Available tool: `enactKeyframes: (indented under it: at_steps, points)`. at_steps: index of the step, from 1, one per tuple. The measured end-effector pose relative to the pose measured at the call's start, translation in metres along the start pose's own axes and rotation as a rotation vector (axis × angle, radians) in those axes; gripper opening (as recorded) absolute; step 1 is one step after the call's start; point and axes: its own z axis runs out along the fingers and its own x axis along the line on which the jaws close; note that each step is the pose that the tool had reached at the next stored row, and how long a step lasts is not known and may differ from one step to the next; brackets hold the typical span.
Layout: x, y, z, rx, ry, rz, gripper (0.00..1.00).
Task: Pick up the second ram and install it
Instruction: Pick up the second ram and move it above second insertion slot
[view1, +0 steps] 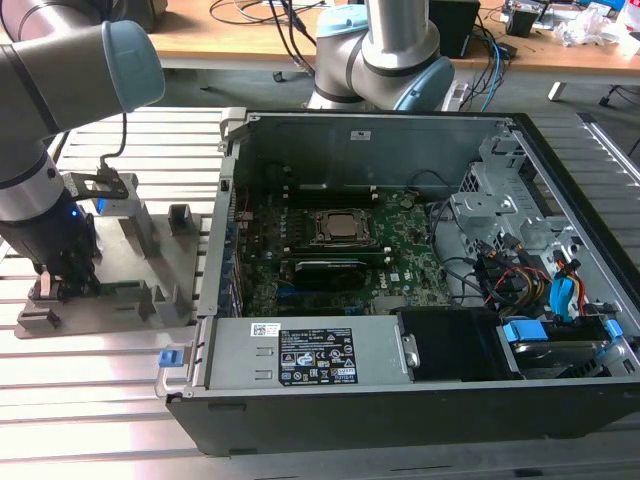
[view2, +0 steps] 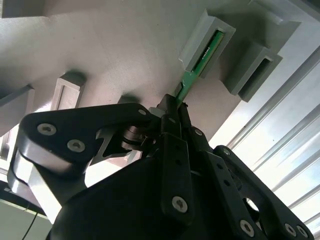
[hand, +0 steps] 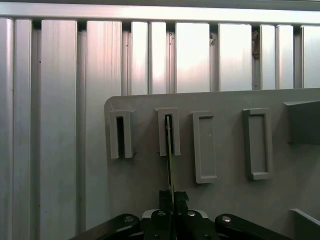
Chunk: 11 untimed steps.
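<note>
In the second wrist view, black metal tool (view2: 172, 107) pinched shut on the second ram (view2: 184, 87), a slim green circuit-board stick, gripped close to one end. Other end of the stick seated in the slot of a grey plastic upright post (view2: 196, 42). A matching slotted post (view2: 255, 67) just beside it. Both posts standing on the flat grey plastic fixture tray (view2: 110, 50).

In the first wrist view, same grip seen with the stick edge-on: a thin line running straight from the fingertips into the post's slot. A dark-slotted post (hand: 120, 135) on one side of it, two flat rectangular grey blocks (hand: 205, 147) on the other.

In the exterior view, grey robot arm with pale blue joint caps (view1: 60, 60) reaching down to the tray at the exterior view's left, tool low among the posts. Tray resting on the ribbed aluminium table (view1: 100, 400), just beside the open black computer case (view1: 560, 200). Inside the case, large green motherboard (view1: 400, 260) with a square metal CPU socket (view1: 340, 228) near its middle. Second ram on the tray, outside the case, well apart from the motherboard.
</note>
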Motion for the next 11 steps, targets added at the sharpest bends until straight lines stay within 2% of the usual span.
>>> enactKeyframes:
  at_steps: [5, 11]
  points:
    - [0.0, 0.0, -0.0005, 0.0002, -0.0008, 0.0, 0.14]
    - [-0.0006, 0.0002, -0.0119, 0.0001, -0.0007, 0.0, 0.14]
